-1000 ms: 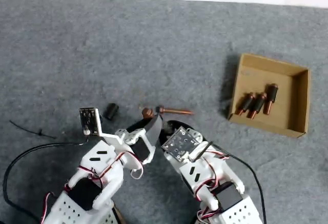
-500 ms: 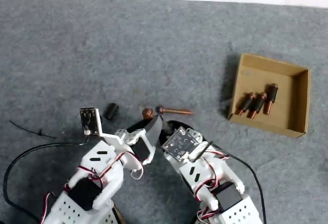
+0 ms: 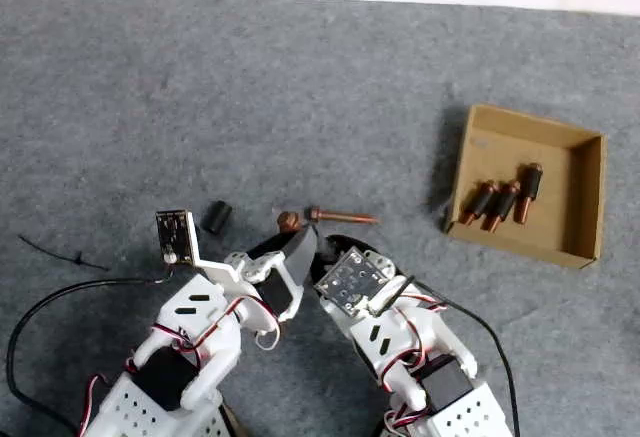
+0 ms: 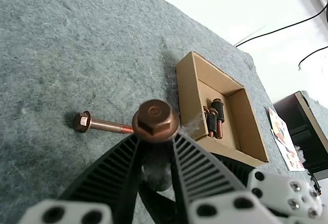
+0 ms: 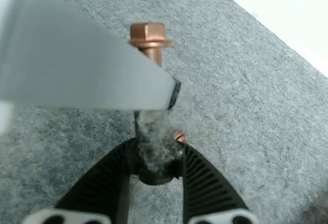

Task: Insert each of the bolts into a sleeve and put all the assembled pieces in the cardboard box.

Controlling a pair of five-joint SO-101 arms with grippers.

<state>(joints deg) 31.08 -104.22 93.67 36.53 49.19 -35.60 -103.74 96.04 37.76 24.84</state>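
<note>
Two arms meet near the front middle of the grey felt worktop (image 3: 300, 87). The left end effector (image 4: 155, 136) is closed on a copper bolt (image 4: 155, 119), its ribbed black fingers (image 4: 197, 170) pressing the shank from both sides just under the hexagonal flange head. The right end effector (image 5: 156, 149) is closed on a dark, lint-covered sleeve (image 5: 154, 158), clamped between its two black fingers. In the right wrist view the held bolt stands in line with the sleeve, head pointing away from it. A finger of the left end effector crosses in front of the joint, so whether the shank has entered the sleeve cannot be told.

In the high view a second bolt (image 3: 343, 217) lies flat on the worktop just beyond the two end effectors, head towards the left. A loose black sleeve (image 3: 216, 217) lies to the left of them, beside the left arm's wrist camera.

The cardboard box (image 3: 588, 197) sits well apart on the right of the worktop. Three assembled pieces (image 3: 503, 204) lie side by side inside it, near its left wall.

A black cable tie (image 3: 60, 255) lies at the left of the worktop.
</note>
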